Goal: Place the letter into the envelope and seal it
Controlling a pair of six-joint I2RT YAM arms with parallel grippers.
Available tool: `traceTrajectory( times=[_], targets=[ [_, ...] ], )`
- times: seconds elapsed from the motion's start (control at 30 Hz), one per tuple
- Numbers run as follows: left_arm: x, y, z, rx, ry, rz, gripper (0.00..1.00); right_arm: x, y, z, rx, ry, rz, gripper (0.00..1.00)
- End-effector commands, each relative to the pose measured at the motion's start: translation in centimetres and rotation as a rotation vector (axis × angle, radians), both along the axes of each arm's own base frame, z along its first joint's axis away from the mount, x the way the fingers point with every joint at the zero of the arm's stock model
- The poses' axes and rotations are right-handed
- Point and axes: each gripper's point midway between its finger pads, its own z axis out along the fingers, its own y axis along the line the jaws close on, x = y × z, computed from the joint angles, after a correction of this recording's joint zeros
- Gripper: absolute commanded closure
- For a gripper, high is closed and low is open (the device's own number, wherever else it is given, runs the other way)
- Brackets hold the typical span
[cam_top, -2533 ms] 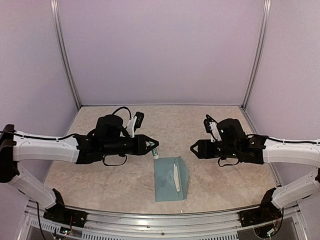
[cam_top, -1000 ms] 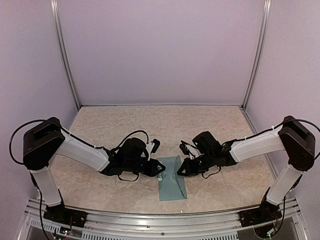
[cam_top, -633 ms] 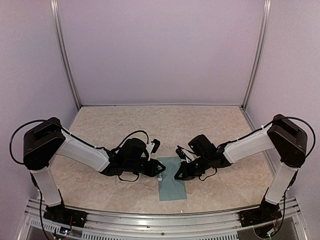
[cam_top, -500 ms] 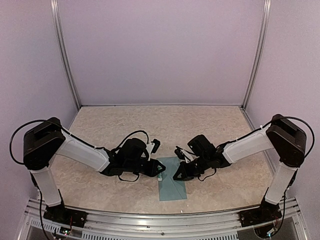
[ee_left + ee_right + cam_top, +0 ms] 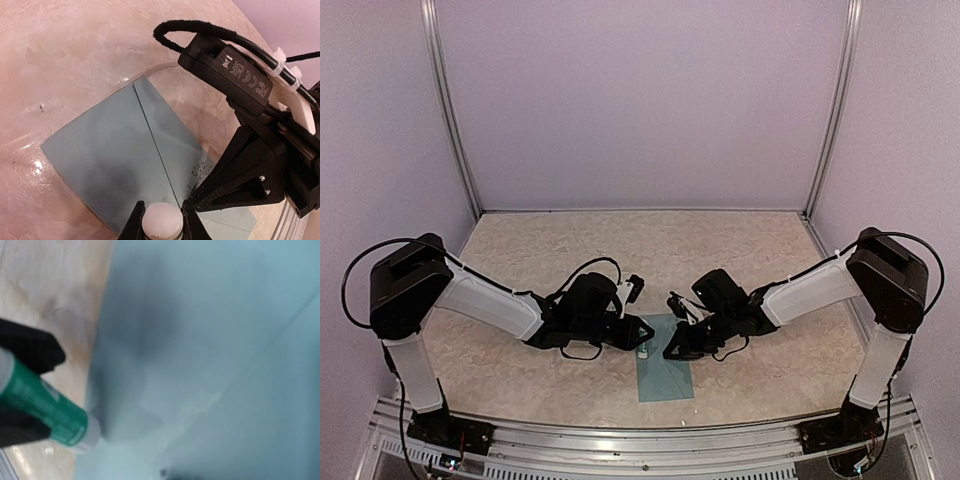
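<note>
Left claw (image 5: 161, 222) clamps glue stick (image 5: 42, 405), tip at envelope (image 5: 115, 160) edge | right claw (image 5: 189, 201) closed, pressing envelope

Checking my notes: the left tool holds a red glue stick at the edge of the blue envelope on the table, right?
Not quite. The glue stick is green, not red; the right wrist view shows it. Otherwise yes: the left tool holds it at the edge of the blue envelope on the table.
</note>
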Motion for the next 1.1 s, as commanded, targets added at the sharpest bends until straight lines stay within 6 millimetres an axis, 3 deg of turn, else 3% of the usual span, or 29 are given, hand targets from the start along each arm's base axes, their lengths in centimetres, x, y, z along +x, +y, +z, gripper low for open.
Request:
traceTrajectory(
  times=[0.0, 0.23, 0.57, 0.77, 1.07],
  targets=[
    [1.4, -0.5, 0.3, -0.004, -0.028, 0.013, 0.96, 0.0, -1.4, -2.2, -0.099, 0.017, -0.048, 1.00],
    [2.1, -1.5, -0.7, 0.000, -0.033, -0.008, 0.97, 0.6, -1.7, -2.3, -0.108, 0.011, -0.090, 1.00],
    [1.5, 0.9, -4.9, 0.131, -0.002, 0.001, 0.99, 2.5, -2.9, -2.5, -0.110, -0.005, -0.175, 1.00],
    [1.5, 1.2, -5.3, 0.146, 0.000, 0.007, 0.99, 3.6, -3.3, -2.8, -0.111, -0.013, -0.198, 1.00],
    [1.6, 1.2, -5.4, 0.149, 0.001, 0.004, 0.99, 4.6, -2.2, -3.2, -0.099, -0.017, -0.177, 1.00]
  ],
)
